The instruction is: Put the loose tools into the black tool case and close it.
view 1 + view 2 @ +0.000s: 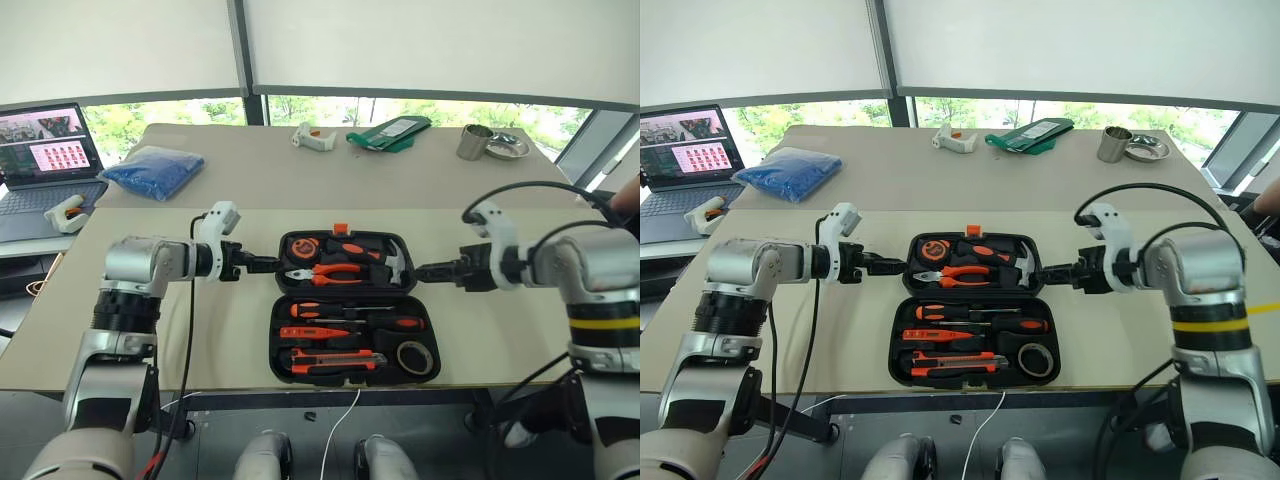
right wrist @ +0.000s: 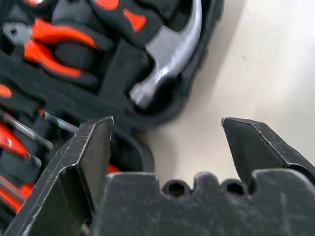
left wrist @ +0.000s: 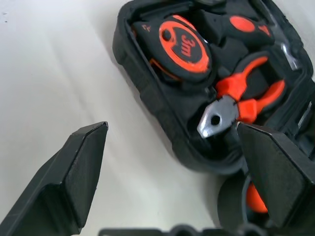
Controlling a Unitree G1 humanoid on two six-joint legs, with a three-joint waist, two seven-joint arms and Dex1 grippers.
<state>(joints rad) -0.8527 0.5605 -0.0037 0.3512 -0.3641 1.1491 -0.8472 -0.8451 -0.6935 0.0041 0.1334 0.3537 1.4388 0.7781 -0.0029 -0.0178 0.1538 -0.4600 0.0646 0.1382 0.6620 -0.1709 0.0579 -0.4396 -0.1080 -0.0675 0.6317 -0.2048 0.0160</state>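
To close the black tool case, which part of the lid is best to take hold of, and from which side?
Probably the far half's side edges: the black tool case lies open flat, and the left gripper and right gripper flank that half, fingers open.

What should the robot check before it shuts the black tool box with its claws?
1. Loose tools in the open black plastic tool case: ok, the screwdrivers, the orange-black utility knife and the small round grey-black roll lie in its slots.
2. Left claw open and empty: ok.
3. Right claw open and empty: ok.
4. Nothing sticking above the slots: cannot tell.
5. Case closed: not ok.
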